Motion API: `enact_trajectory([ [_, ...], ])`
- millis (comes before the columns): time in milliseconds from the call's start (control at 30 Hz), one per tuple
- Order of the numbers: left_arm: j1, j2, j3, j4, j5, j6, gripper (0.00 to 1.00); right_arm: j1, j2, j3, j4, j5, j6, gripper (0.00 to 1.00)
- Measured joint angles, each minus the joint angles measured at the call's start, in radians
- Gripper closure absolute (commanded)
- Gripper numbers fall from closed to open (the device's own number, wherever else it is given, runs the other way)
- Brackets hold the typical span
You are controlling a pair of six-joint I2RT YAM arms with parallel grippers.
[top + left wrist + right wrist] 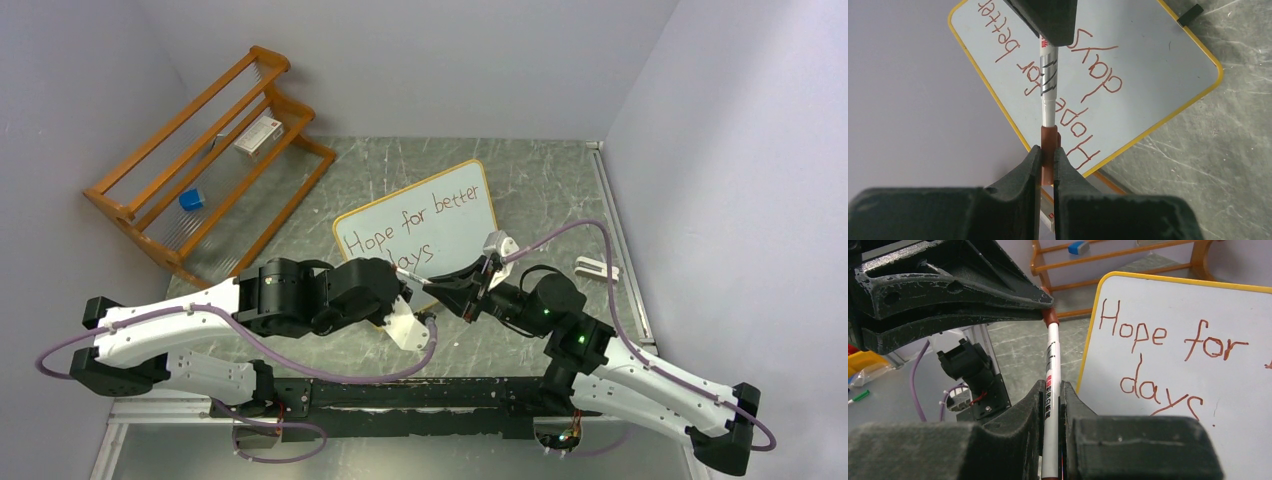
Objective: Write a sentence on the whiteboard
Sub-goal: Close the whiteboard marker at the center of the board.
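Left gripper (1047, 156) clamped on brown cap (1048, 136); right gripper (1050, 396) clamped on marker (1052, 355) barrel. Whiteboard (462, 236) at 12 o'clock of them, sentence (420, 217) "Hope for better days" written.

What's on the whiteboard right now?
On the whiteboard: the sentence "Hope for better days", in two rows. From above, the left arm hides the board's near corner.

Orange wooden rack (268, 60) holding blue block (191, 200) and white box (258, 135), grey marbled table (560, 180)
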Motion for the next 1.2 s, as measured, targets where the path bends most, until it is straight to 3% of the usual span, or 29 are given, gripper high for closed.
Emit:
enact_trajectory([
  [367, -0.044, 0.023, 0.031, -0.035, -0.033, 0.003, 0.95, 0.0, -0.017, -0.073, 0.117, -0.027, -0.002, 1.0],
  [867, -0.083, 0.026, 0.055, -0.027, -0.034, 0.011, 0.94, -0.026, -0.003, -0.218, 0.434, -0.1, -0.011, 1.0],
  [967, -0.085, 0.01, 0.053, -0.014, -0.029, 0.013, 0.86, -0.032, 0.015, -0.219, 0.468, -0.116, -0.012, 1.0],
  [1200, -0.09, 0.001, 0.047, 0.027, -0.045, 0.023, 0.48, -0.041, 0.057, -0.218, 0.492, -0.088, -0.035, 1.0],
])
